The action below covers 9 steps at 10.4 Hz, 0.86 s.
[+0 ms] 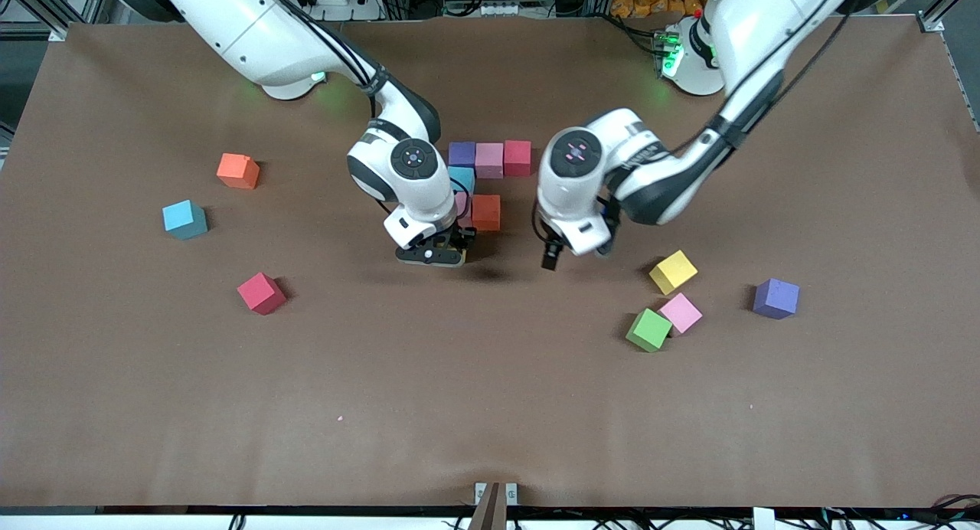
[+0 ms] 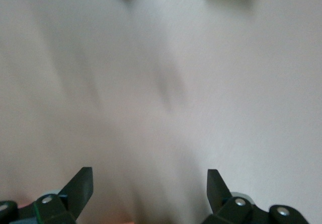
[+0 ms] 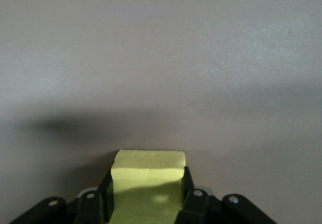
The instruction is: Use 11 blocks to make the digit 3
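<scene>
The right gripper [image 1: 433,248] holds a yellow block [image 3: 147,189] tight in its jaws, low over the worktop [image 1: 490,407], just by the orange block [image 1: 486,211] of the started digit. Lower it straight, flush to its neighbours. The left gripper [image 1: 553,256] is moving fast, jaws wide.

Even overhead light casts soft shadows on the table [image 1: 490,407]; the left wrist view is motion-blurred.
</scene>
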{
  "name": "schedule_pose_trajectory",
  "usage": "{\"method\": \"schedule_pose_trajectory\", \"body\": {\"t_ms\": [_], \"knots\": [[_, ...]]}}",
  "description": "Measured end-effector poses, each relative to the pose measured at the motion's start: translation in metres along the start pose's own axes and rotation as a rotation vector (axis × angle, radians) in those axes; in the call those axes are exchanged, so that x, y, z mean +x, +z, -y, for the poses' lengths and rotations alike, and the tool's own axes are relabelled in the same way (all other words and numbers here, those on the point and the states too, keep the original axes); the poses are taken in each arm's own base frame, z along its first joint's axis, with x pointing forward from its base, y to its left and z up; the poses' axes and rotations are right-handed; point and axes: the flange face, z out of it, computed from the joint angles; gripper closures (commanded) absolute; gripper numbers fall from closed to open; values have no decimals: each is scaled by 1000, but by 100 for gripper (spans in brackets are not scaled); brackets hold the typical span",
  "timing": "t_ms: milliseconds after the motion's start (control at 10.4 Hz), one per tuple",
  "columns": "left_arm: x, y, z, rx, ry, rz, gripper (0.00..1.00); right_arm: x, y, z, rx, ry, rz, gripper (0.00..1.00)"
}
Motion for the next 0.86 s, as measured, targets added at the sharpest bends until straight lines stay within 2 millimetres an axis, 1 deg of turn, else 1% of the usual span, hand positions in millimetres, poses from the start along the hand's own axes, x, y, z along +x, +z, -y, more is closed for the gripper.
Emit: {"method": "schedule_pose_trajectory", "body": {"t_ms": [192,287,383,575,766,862], "knots": [[62,-3,-11,33,201,-18,0,-2,-1,2,-3,1,-7,73],[93,-3,-12,61,302,-25,0,-3,-1,3,-4,-2,-8,72],[119,-3,-12,84,378,-27,0,-5,-1,5,-4,-4,-8,72],[158,3,-8,114,483,-16,0,-8,-1,7,-5,-11,-9,72],[199,15,0,140,549,5,0,-11,-1,10,-7,-17,-9,70],[214,16,2,139,569,13,0,-12,-1,10,-9,-22,-10,70]]}}
